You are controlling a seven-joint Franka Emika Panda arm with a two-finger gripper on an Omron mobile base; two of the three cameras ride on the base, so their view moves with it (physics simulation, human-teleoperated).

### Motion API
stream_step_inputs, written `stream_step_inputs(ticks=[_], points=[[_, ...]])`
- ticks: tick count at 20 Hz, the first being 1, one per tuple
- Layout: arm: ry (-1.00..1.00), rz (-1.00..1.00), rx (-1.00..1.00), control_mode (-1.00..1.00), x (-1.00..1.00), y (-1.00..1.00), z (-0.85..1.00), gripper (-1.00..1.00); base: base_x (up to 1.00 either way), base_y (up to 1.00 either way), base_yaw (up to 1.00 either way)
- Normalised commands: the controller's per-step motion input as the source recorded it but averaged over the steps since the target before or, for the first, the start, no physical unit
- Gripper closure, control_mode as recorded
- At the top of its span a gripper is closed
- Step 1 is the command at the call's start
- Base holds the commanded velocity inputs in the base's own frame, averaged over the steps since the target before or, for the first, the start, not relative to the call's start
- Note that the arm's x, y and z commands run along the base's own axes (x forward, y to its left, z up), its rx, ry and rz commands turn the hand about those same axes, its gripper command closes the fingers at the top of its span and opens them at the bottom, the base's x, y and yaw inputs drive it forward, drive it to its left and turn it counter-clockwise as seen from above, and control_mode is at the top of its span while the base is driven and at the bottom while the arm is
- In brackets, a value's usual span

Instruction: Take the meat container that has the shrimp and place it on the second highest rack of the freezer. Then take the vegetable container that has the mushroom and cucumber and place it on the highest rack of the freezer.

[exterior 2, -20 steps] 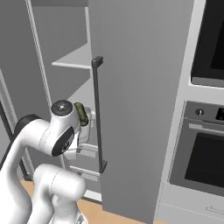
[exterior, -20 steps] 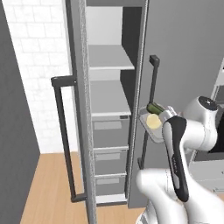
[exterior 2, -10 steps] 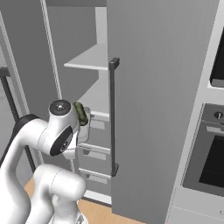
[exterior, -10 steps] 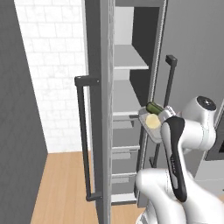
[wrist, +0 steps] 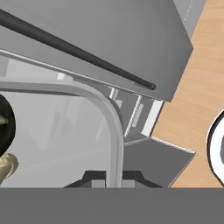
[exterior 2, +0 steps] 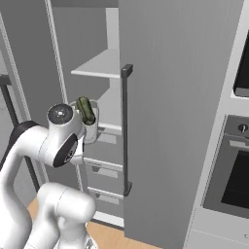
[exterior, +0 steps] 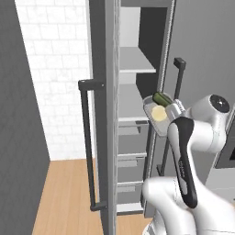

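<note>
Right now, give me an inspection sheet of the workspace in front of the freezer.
Surface: freezer shelves bare where visible.
Job's things: clear container with cucumber and a pale mushroom, carried in front of the open freezer, tilted.
Clutter: nothing seen.
Grippers: gripper shut on the container rim.
Cables: nothing seen.
Surroundings: open freezer door with dark handle, lower drawers, oven to the right, wood floor, white brick wall.
</note>
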Motion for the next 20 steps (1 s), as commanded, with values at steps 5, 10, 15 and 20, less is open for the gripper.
stream_step_inputs(ticks=[5,10,15,20], points=[[-0.05,0.0,0.0,-1.0,0.21,0.26,0.66,1.0,0.0,0.0,0.0],[-0.01,-0.01,0.03,-1.0,0.3,0.12,0.67,1.0,0.0,0.0,0.0],[0.0,-0.03,0.08,-1.0,0.39,0.0,0.5,1.0,0.0,0.0,0.0],[-0.05,-0.08,0.04,-1.0,0.42,0.01,0.31,1.0,0.0,0.0,0.0]])
